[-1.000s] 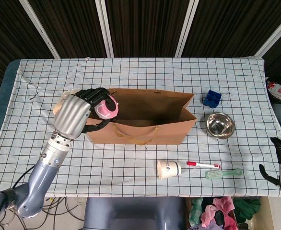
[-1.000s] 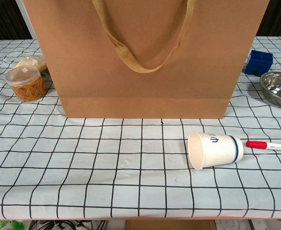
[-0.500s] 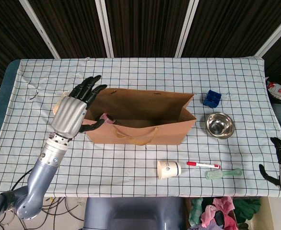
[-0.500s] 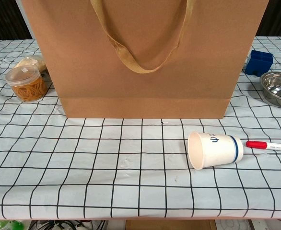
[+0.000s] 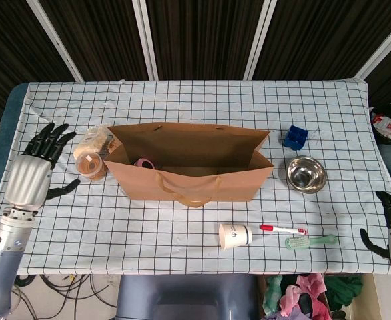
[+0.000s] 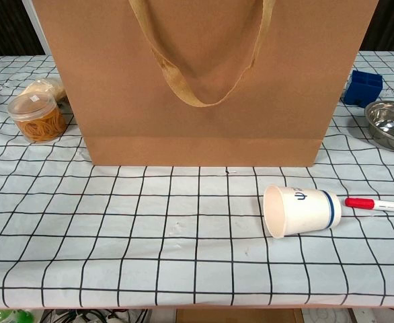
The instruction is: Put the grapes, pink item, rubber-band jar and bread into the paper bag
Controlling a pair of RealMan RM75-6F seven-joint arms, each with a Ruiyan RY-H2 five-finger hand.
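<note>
Lying inside the upright paper bag (image 5: 189,170) near its left end, the pink item (image 5: 143,162) shows over the rim, while the rubber-band jar (image 6: 37,117) and bread (image 5: 93,139) sit on the surface just left, beyond them the left robot hand (image 5: 34,175) empty with fingers spread, the right robot hand (image 5: 390,227) also empty with fingers open.

Your table (image 5: 202,100) w/ white black-grid cloth; behind it, dark slatted wall panels (image 5: 202,33) w/ white diagonal strips. Floor below front edge: cables, crumpled cloths (image 5: 302,297).
</note>
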